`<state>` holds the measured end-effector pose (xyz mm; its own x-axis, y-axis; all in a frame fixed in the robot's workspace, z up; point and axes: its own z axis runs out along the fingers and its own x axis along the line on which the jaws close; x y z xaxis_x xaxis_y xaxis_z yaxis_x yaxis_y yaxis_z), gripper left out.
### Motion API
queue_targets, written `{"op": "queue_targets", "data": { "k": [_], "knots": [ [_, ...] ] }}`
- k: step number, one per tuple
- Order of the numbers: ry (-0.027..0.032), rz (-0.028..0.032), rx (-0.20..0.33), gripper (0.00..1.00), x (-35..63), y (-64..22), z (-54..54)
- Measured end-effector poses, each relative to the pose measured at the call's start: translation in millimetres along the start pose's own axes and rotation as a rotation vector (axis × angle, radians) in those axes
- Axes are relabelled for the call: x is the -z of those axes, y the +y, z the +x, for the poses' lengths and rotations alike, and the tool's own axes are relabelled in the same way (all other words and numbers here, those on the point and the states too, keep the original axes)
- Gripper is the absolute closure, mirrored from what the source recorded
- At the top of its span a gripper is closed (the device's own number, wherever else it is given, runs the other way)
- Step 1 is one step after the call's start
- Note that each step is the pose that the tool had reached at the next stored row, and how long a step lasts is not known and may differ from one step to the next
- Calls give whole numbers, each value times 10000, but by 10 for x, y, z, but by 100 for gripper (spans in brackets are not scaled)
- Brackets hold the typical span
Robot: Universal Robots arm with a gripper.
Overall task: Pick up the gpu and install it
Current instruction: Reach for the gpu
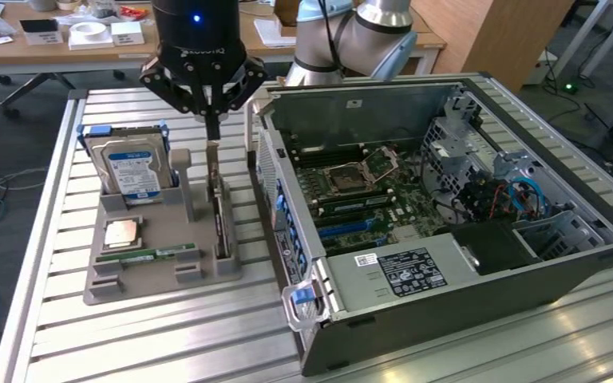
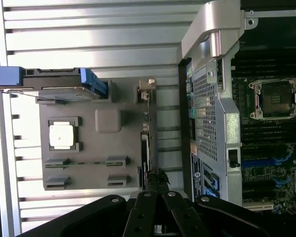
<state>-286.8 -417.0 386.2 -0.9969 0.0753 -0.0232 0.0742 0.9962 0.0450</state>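
1. Starting on the exterior view's left, I see the hard drive (image 1: 125,163) standing upright in the grey holder (image 1: 157,279). A processor chip (image 1: 122,232) and the memory stick (image 1: 157,255) lie flat on its near side, all apart from my tool
2. The gpu (image 1: 219,207) stands on its long edge in the holder's right-hand slot, running far to near, just beside the computer case (image 1: 413,279)
3. My gripper (image 1: 211,134) hangs above the card, nearer its middle, with its jaws drawn together to a narrow pinch. The tips are shut above the card's top edge, so I judge it isn't holding the gpu, with the card seated in its slot. From the wrist, the fingertips (image 2: 156,178) appear over the near end of the gpu (image 2: 147,138)
4. I judge the card light and stiff but fragile, being a thin bare board with parts on its faces. The edge is the safe place to hold it. A pinch at one end could let the long card tilt or swing
5. Room on the left is tight, as the holder's posts flank the card. On the right the case wall stands very close
6. Farther right the case lies open on top. The motherboard (image 1: 360,187) and its blue slots (image 1: 350,230) are exposed, but cables (image 1: 498,195) crowd the right end
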Motion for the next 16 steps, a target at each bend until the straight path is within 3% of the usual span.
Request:
{"op": "queue_targets", "data": {
  "k": [6, 16],
  "knots": [
    [-1, 0, -1, 89, 3, -84, -6],
    [0, 0, -1, 89, 5, -89, 47]
  ]
}}
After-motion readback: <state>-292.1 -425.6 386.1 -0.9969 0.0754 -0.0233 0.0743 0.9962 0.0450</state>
